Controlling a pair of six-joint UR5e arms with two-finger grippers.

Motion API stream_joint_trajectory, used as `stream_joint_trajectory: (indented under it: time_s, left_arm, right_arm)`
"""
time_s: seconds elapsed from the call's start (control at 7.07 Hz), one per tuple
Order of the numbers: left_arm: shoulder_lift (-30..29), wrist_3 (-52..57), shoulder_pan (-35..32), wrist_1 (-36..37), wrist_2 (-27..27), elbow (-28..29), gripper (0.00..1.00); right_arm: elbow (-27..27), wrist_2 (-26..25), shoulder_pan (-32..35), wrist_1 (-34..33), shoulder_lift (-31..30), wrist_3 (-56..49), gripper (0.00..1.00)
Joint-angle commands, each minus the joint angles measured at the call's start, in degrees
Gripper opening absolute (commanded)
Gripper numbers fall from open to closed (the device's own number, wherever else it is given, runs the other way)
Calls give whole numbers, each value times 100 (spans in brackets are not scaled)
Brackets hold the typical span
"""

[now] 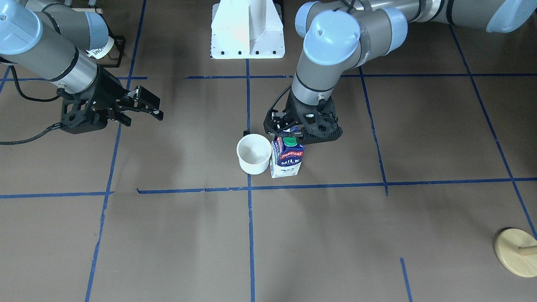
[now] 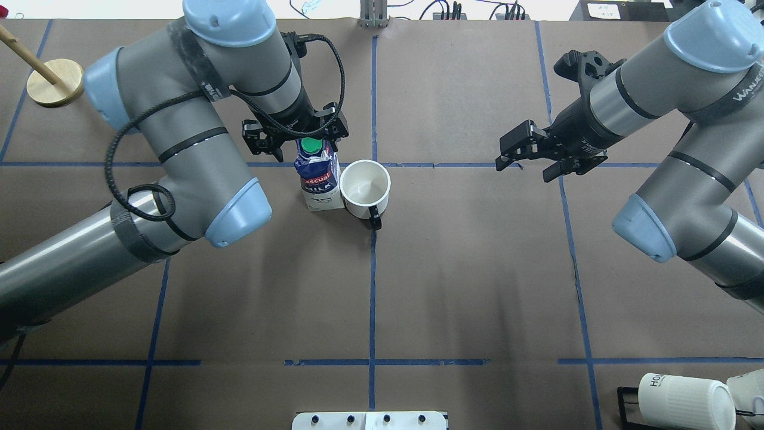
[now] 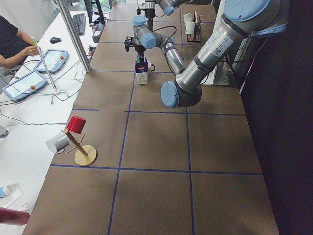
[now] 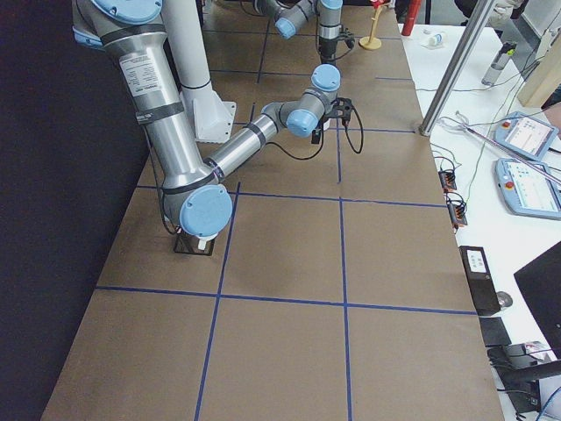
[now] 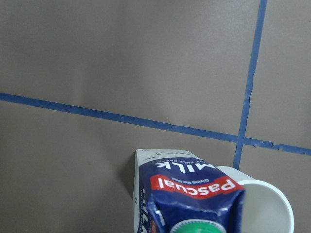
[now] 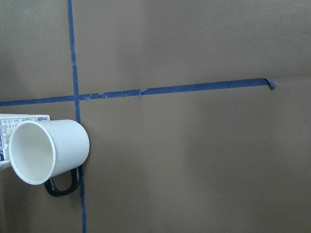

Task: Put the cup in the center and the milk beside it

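Note:
The white cup (image 1: 254, 154) with a black handle (image 2: 375, 218) stands upright on the long blue tape line, just on the robot's side of the tape crossing (image 2: 373, 165). It also shows in the right wrist view (image 6: 46, 150); its smiley face is hidden. The blue and white milk carton (image 1: 286, 161) with a green cap (image 2: 309, 145) stands upright, touching the cup's side (image 5: 194, 194). My left gripper (image 1: 289, 132) is over the carton, its fingers wide open and holding nothing. My right gripper (image 2: 522, 172) is open and empty, well to the right of the cup.
A wooden mug stand (image 2: 55, 83) is at the far left corner; in the exterior left view it holds a red and a grey mug (image 3: 80, 147). A ribbed HOME mug (image 2: 686, 400) lies in a black rack at the near right. The white robot base (image 1: 247, 29) is at the near middle edge.

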Motion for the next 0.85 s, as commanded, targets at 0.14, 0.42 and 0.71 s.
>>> stream_joint_trajectory:
  time_s: [0.14, 0.42, 0.71]
  left_arm:
    - [232, 513, -435, 800, 1, -1167, 100]
    - [723, 1505, -1031, 1249, -25, -1703, 100]
    - [1486, 3038, -2197, 1250, -1074, -1829, 100]
  right_arm:
    - [12, 17, 17, 0, 2, -12, 100]
    - [370, 87, 358, -17, -452, -108, 100]
    - [321, 490, 1270, -122, -753, -719, 100]
